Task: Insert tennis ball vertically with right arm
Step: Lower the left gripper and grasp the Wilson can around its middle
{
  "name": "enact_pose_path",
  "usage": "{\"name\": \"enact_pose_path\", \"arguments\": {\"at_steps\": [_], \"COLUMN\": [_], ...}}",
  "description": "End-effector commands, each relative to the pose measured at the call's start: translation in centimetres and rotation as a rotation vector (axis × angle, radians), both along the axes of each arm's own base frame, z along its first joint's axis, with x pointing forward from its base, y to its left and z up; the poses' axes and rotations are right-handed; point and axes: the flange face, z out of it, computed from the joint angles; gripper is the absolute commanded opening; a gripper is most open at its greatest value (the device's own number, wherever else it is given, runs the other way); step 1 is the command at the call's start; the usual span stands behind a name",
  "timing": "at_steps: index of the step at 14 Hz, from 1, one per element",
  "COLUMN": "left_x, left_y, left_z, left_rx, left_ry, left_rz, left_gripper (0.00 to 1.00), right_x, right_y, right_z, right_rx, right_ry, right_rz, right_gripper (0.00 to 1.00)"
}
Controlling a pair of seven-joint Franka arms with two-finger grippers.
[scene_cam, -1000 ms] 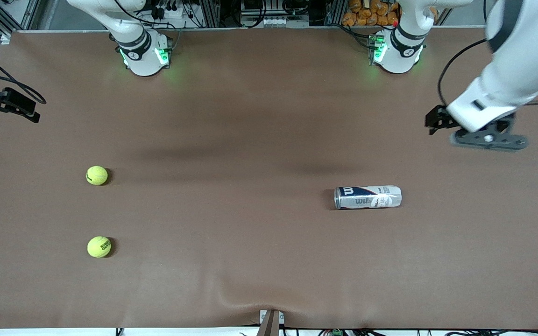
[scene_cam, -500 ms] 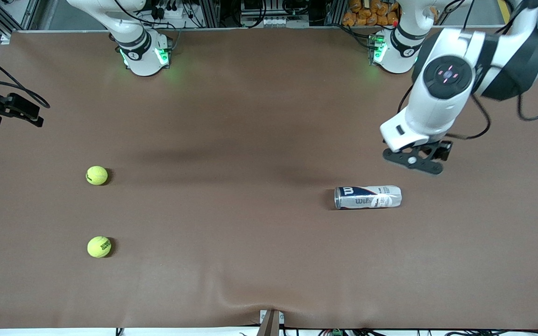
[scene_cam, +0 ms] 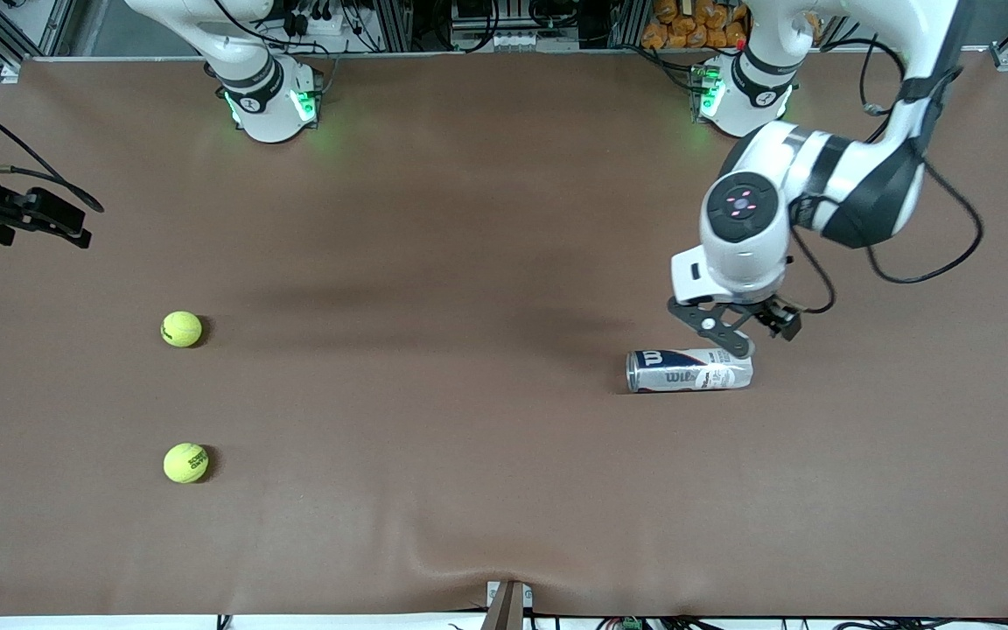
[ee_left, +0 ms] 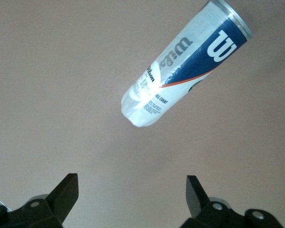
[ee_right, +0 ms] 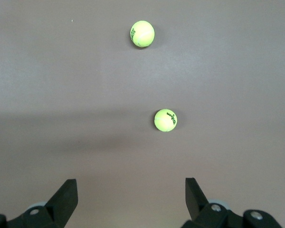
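Two tennis balls (scene_cam: 181,329) (scene_cam: 185,463) lie toward the right arm's end of the brown table (scene_cam: 469,481) in the front view; ball can (scene_cam: 689,370) on its side at 3 o'clock from them, left gripper (scene_cam: 736,328) over its closed end. Right gripper mostly out of frame.

Left wrist: left gripper (ee_left: 130,190) jaws spread, empty, above the can (ee_left: 185,66).

Right wrist: right gripper (ee_right: 130,190) jaws spread, empty; both balls (ee_right: 166,119) (ee_right: 142,33) at 12 o'clock.

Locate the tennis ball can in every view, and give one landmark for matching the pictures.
Front view: the white and blue cylindrical tennis ball can lies on its side toward the left arm's end of the table, just under the open left gripper.
Left wrist view: the can lies diagonally on the brown table cover.
Right wrist view: not in it; only two yellow tennis balls show.
Shared landmark: the brown table cover.
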Motion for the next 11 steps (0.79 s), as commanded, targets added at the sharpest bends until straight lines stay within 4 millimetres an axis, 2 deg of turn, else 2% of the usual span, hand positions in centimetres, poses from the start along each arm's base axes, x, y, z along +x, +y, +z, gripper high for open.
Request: {"name": "enact_pose_path", "arguments": {"at_steps": [1,7,11], "left_x": [0.2,0.7,0.7], "left_y": [-0.7,-2.3,-2.9], "left_z": [-2.6,-7.5,-11.2], "left_rx": [0.029,0.136,0.172], "left_ry": [0.035,0.075,0.094], "left_rz": [-0.155,-0.453,-0.524], "left_gripper": [1.00,1.00,1.00], "right_x": [-0.2,0.3,0.3], "right_y": [-0.4,-0.5,-0.6], "right_z": [-0.6,-4.5,-8.0], "right_rx": [0.014,0.013,0.013], "right_ry": [-0.010,-0.021,-0.020], "right_rz": [-0.012,-0.010,-0.013], "right_gripper": [1.00,1.00,1.00]}}
